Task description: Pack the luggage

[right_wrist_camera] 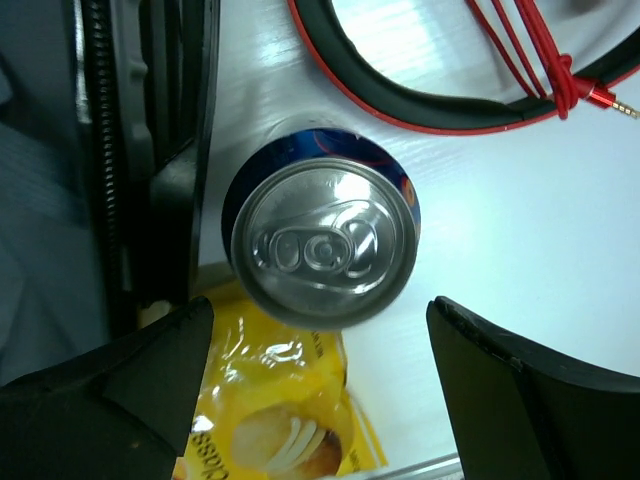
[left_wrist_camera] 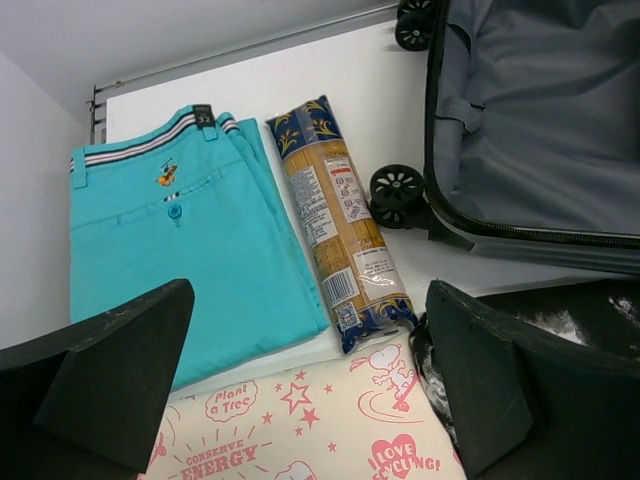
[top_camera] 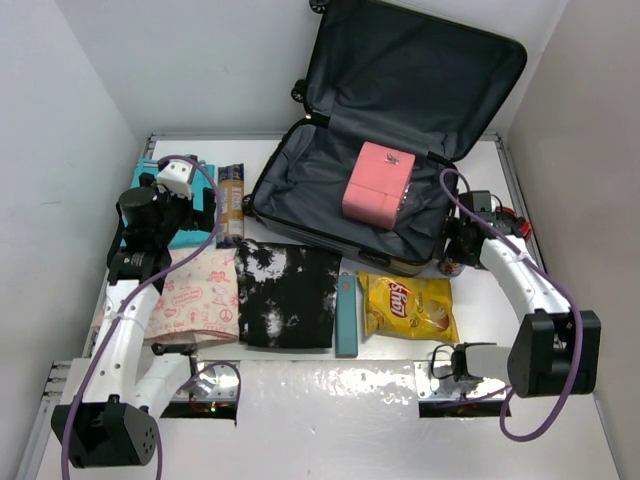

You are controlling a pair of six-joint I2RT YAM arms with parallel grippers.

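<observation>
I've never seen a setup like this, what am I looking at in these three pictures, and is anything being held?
Two robot arms are bolted at the near edge of a table. The wide picture looks down from above; the other two come from a camera on each wrist. An open suitcase holds a pink box. On the table lie turquoise shorts, a pasta packet, a black-and-white shirt and a yellow crisp bag. The left gripper is open over shorts and pasta; the right gripper is open above a drink can. Nothing is held.
</observation>
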